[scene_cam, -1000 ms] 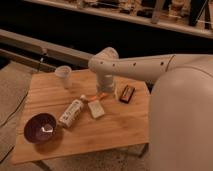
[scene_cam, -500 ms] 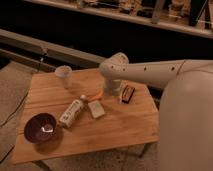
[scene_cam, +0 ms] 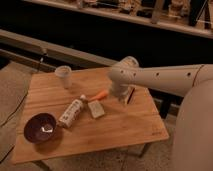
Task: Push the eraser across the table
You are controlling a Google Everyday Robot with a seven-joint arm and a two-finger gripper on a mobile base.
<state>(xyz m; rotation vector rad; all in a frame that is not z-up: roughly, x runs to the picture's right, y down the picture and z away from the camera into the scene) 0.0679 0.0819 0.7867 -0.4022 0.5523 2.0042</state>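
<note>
Dark eraser (scene_cam: 131, 95), half hidden by hand (scene_cam: 120, 98) above table (scene_cam: 125, 127).

The gripper (scene_cam: 121, 98) hangs over the desk (scene_cam: 132, 127). The eraser (scene_cam: 131, 95) lies just right of its fingers and the stick (scene_cam: 101, 94) just left. Farther left and nearer the front lie the block (scene_cam: 96, 109), bottle (scene_cam: 71, 113) and bowl (scene_cam: 41, 128). The cup (scene_cam: 63, 77) stands behind, left.

No writing can be read anywhere. The white bottle (scene_cam: 71, 113) on the bench (scene_cam: 125, 131) carries dark marks too blurred to make out. The pincer (scene_cam: 121, 98), low over the bench beside the eraser (scene_cam: 131, 95), shows no legible mark.
</note>
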